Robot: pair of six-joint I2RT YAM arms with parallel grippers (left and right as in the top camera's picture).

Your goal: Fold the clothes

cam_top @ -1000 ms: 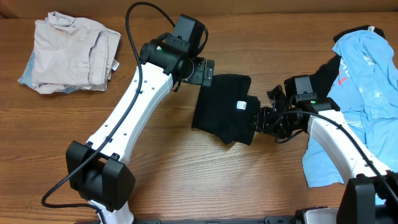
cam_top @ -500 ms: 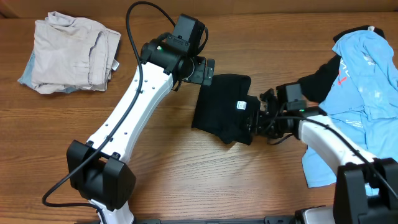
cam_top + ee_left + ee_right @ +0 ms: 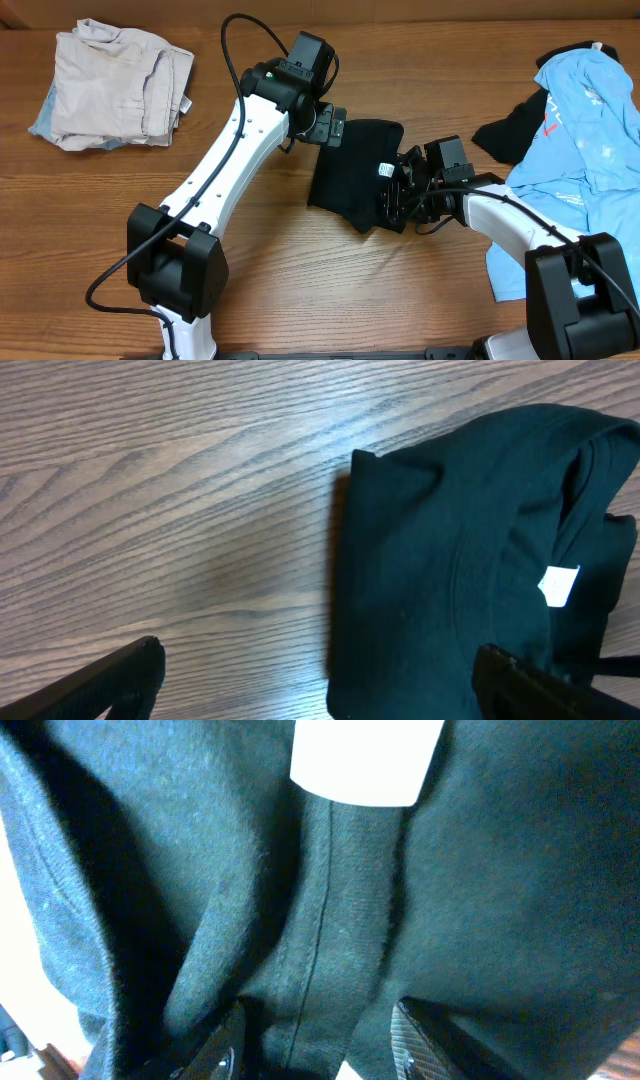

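Overhead: a folded, matte black shirt [image 3: 355, 175] lies mid-table [image 3: 300, 270] on wood grain; the right gripper [image 3: 392, 195] has slid further onto its edge. Left wrist: the left gripper [image 3: 320, 660] is spread wide. Right wrist: fingers [image 3: 420, 1035] straddle a seamed ridge; whether they pinch it is unclear.

2 white arms [image 3: 238, 150], black joints [image 3: 178, 280], cables [image 3: 223, 40]

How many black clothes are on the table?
2. A folded black T-shirt lies in the middle; a second black garment sits at the right, beside the light blue shirt. More may hide under that.
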